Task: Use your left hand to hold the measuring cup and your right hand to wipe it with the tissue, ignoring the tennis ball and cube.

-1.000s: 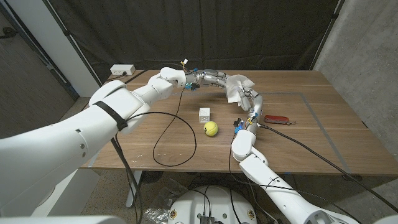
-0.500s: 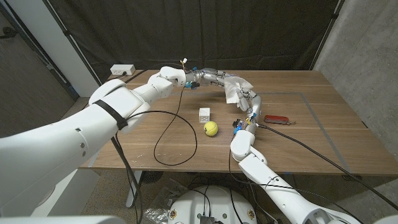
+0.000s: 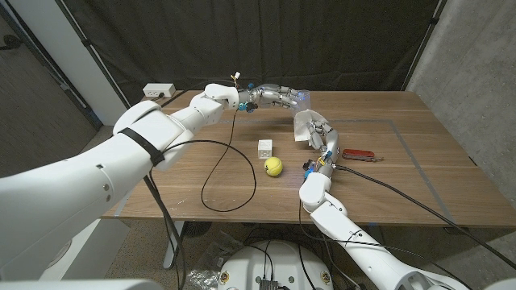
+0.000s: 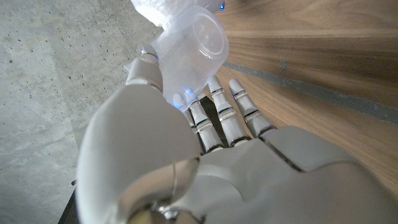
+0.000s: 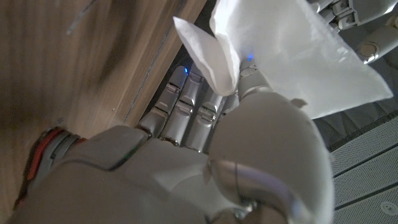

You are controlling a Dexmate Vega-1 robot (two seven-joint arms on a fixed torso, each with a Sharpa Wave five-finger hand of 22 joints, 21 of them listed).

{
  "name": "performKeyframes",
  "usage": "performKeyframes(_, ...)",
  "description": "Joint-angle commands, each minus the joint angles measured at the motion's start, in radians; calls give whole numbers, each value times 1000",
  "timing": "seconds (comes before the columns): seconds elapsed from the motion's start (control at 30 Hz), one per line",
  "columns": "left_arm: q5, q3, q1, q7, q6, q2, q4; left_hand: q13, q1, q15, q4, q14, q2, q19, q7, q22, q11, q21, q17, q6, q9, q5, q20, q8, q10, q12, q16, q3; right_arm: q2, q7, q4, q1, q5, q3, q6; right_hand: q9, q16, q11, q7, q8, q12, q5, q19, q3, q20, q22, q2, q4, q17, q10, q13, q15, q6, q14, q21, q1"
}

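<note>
1. The left robot hand [image 3: 274,97] reaches out over the far side of the desk [image 3: 419,177] and grips the clear measuring cup [image 3: 300,97] at its fingertips; in the left wrist view the cup [image 4: 189,53] sits pinched between the thumb and the fingers [image 4: 224,115], its round base facing the camera.
2. The right robot hand [image 3: 321,137] is clenched on the white tissue [image 3: 305,126]; the right wrist view shows the tissue [image 5: 280,56] gripped between thumb and fingers, with loose folds fanning out beyond them.
3. The relation that matters: the cup lies just beyond and a little to the robot's left of the tissue, right up against it, with no gap between them in the head view.
4. The cup appears tipped on its side, so its long axis probably runs roughly level. Whether its mouth faces the tissue I cannot tell.
5. My reading is that the next wiping stroke needs the right robot hand to carry the tissue forward and leftward along the cup wall.
6. The tennis ball [image 3: 274,166] and white cube [image 3: 265,148] sit on the desk nearer the robot, well apart from both hands.
</note>
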Motion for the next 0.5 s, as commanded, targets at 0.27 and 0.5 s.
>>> performKeyframes(0.27,11,2,-3,-19,1,0,0,6,-53,-129,40,0,51,-6,13,-1,6,10,4,29,3,6,2,0,5,0,4,44,-25,-12,3,27,0,-13,-30,52,6,4,39,13,-4,-2,-9,-4,-12,5,8,1,1,2,6,-119,49,10,16,7)
performKeyframes(0.5,30,23,-2,-22,-16,7,-2,6,-56,-130,41,0,50,-6,12,-1,4,12,4,31,3,6,0,-1,6,0,5,44,-32,-10,-7,27,3,-11,-15,52,5,1,39,14,-5,-3,-11,-3,-11,6,9,1,2,4,7,-119,49,10,22,7)
